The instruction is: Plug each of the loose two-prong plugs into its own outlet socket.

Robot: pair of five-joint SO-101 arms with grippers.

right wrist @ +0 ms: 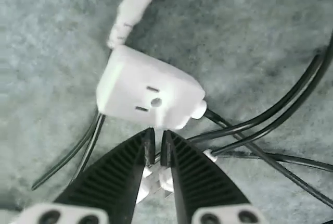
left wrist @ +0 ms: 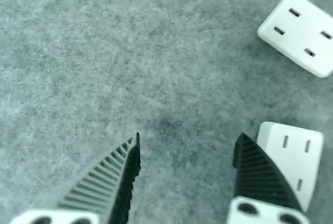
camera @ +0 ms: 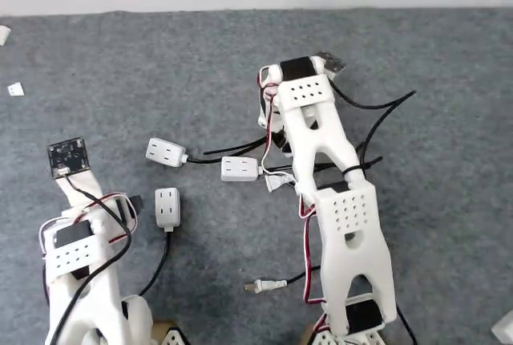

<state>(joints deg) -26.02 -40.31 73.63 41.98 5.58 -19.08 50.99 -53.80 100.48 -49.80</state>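
Our right gripper (right wrist: 157,131) is shut, empty, above a small white two-prong plug (right wrist: 152,181), just short of the white plastic outlet block (right wrist: 151,96); we should grip the plug, square the prongs to its slots, then press straight in; our left gripper (left wrist: 189,136) hangs spread beside a second white outlet block (left wrist: 294,156).

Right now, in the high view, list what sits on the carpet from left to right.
white scrap → left arm's camera board → outlet block → right arm
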